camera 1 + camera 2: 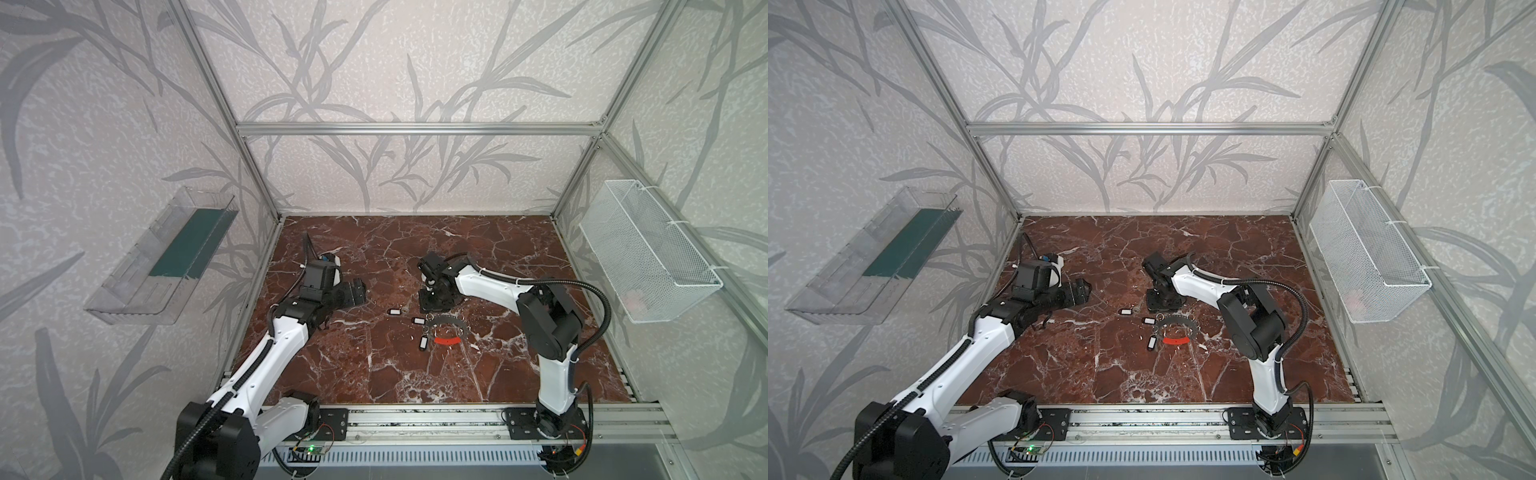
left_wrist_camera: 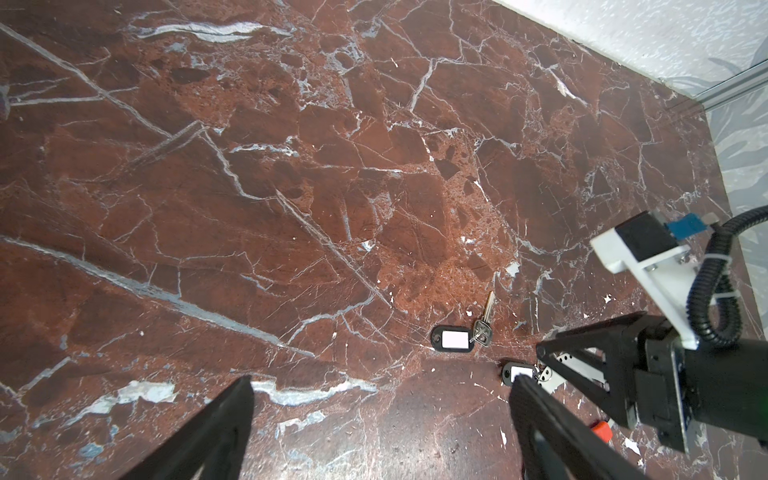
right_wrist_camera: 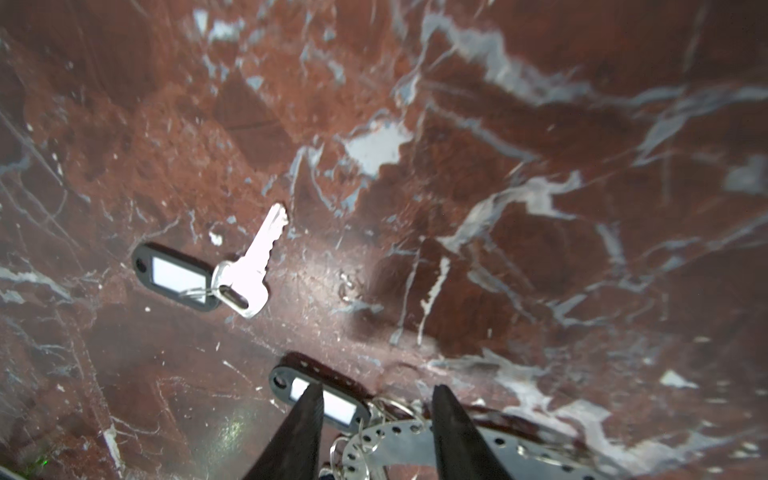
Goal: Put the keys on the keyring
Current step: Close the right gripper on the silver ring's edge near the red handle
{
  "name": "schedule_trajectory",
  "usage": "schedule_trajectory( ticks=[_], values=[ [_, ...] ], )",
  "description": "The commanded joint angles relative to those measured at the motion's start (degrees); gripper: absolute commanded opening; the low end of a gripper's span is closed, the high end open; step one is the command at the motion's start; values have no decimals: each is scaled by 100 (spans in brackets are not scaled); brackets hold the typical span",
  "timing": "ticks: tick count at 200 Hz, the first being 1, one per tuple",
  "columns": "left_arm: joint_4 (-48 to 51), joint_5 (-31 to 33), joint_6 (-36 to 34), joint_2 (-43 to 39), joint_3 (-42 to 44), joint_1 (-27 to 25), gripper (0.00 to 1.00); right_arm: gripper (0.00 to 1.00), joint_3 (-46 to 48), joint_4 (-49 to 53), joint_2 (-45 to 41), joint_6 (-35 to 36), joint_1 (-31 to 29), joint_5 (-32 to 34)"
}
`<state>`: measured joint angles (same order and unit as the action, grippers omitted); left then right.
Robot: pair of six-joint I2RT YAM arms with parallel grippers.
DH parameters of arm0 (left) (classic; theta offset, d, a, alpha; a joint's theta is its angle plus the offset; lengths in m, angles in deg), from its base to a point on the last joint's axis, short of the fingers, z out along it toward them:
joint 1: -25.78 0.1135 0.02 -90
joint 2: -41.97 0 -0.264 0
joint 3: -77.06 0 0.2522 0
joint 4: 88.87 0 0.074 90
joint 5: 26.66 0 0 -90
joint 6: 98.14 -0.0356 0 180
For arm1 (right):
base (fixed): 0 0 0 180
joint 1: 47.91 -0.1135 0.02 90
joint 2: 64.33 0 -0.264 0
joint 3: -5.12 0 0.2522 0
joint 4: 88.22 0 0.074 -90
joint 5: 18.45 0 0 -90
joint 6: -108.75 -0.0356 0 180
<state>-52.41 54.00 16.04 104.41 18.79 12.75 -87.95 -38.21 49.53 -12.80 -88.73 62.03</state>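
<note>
The keyring [image 1: 446,319] [image 1: 1177,319], a grey holed band with a red arc [image 1: 448,340], lies flat mid-table. One tagged key [image 1: 392,311] [image 3: 253,266] lies apart, left of it. Two other tagged keys [image 1: 417,321] [image 1: 423,342] rest against its left edge; whether they are linked to it I cannot tell. My right gripper [image 1: 434,307] [image 3: 377,386] points down just behind the ring, jaws parted, holding nothing, over a tag [image 3: 336,409] and the band [image 3: 399,444]. My left gripper [image 1: 359,289] [image 2: 383,379] hovers wide open and empty, left of the loose key [image 2: 484,316].
A clear plastic tray [image 1: 166,257] hangs on the left wall and a white mesh basket [image 1: 648,253] on the right wall. An aluminium rail [image 1: 415,419] carrying both arm bases runs along the front edge of the red marble table [image 1: 374,374].
</note>
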Motion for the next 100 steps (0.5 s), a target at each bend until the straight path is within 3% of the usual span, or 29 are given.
schedule_trajectory(
  ticks=[1, 100],
  values=[
    [25, 20, -29, -72, -74, -28, 96, 45, 388, 57, -181, -60, -166, -210],
    [-61, -169, 57, -38, -66, -40, 96, 45, 1633, 528, -1539, 108, -584, 176]
  ],
)
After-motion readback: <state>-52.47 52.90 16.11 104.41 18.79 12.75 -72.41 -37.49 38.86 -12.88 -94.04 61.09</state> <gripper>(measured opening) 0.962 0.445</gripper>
